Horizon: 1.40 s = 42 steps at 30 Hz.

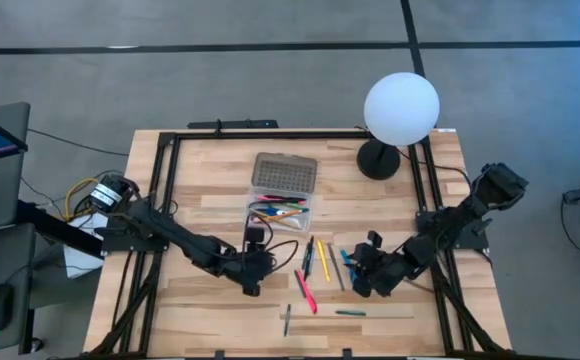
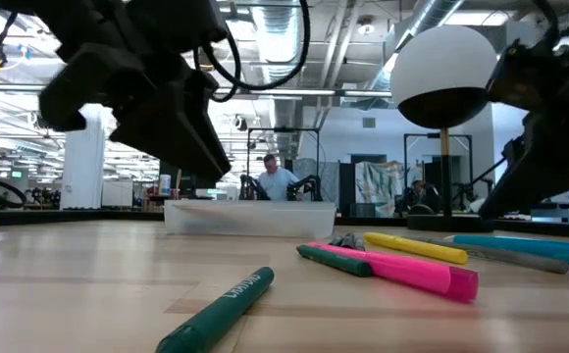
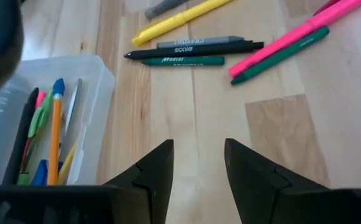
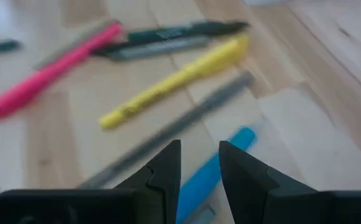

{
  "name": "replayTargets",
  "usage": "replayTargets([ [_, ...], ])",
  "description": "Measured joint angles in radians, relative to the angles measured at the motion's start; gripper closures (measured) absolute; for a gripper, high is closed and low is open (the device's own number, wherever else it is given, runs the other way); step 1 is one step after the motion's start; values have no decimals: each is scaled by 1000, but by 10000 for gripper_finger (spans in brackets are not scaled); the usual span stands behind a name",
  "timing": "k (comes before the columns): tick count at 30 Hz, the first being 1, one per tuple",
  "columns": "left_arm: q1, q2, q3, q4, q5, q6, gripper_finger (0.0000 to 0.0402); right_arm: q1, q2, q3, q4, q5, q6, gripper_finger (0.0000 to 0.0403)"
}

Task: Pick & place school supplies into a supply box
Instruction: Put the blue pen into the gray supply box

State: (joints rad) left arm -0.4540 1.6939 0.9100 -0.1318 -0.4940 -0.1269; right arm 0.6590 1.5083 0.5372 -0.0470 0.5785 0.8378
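The right gripper point(image 4: 199, 168), narrowly parted and empty, hovers over the blue pen point(image 4: 211, 174); it should straddle the barrel squarely before closing. The left gripper point(image 3: 198, 165), also parted and empty, waits beside the box point(image 1: 282, 205), already part-filled.

Robotics lab inside a large open industrial hall. Shown by exposed ceiling ducts and pipes point(image 2: 363, 39) with strip lighting, a grey concrete floor point(image 1: 270, 90), and a framed wooden table point(image 1: 210, 290) carrying cabled robot arms. Further back, a seated person point(image 2: 275, 178) at another workstation point(image 2: 309, 186) with similar arms.
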Motion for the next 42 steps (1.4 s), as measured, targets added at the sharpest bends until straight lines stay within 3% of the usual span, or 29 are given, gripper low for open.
replayTargets([
  [4, -37, 0, 0, 10, -52, -8, 264, 0, 55, 103, -203, 3, 106, 301],
  [8, -65, 0, 0, 17, -101, -9, 264, 0, 95, 169, -278, -1, 157, 301],
  [28, -86, 0, 0, 17, -116, -27, 264, -7, 133, 202, -369, -39, 366, 301],
  [42, -86, 0, 0, 19, -116, -36, 264, -6, 133, 202, -369, -110, 360, 301],
])
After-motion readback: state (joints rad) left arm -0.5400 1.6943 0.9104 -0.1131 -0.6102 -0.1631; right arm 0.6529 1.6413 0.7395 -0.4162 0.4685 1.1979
